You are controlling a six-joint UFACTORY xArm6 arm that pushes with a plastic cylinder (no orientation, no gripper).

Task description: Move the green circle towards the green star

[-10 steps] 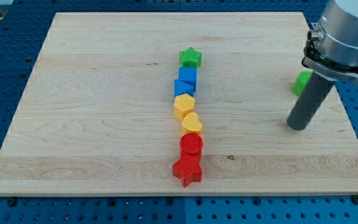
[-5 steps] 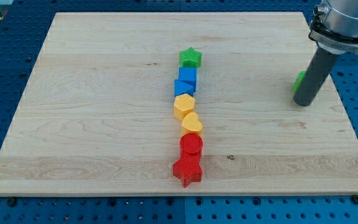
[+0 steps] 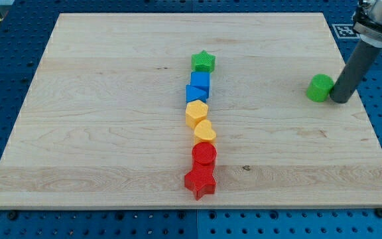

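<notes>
Bright, even overhead light, sharp focus throughout, with faint soft shadows and no glare.

The pale wooden tabletop (image 3: 111, 113) carries a line of blocks down its middle, from 12 o'clock towards 6: green star (image 3: 203, 62), two blue blocks (image 3: 200, 81) (image 3: 195, 93), yellow hexagon (image 3: 196, 112), yellow heart (image 3: 204, 131), red circle (image 3: 204, 155), red star (image 3: 200, 182). Well apart at 3 o'clock lies the green circle (image 3: 320, 87), my tip (image 3: 341, 100) just beside it.
</notes>
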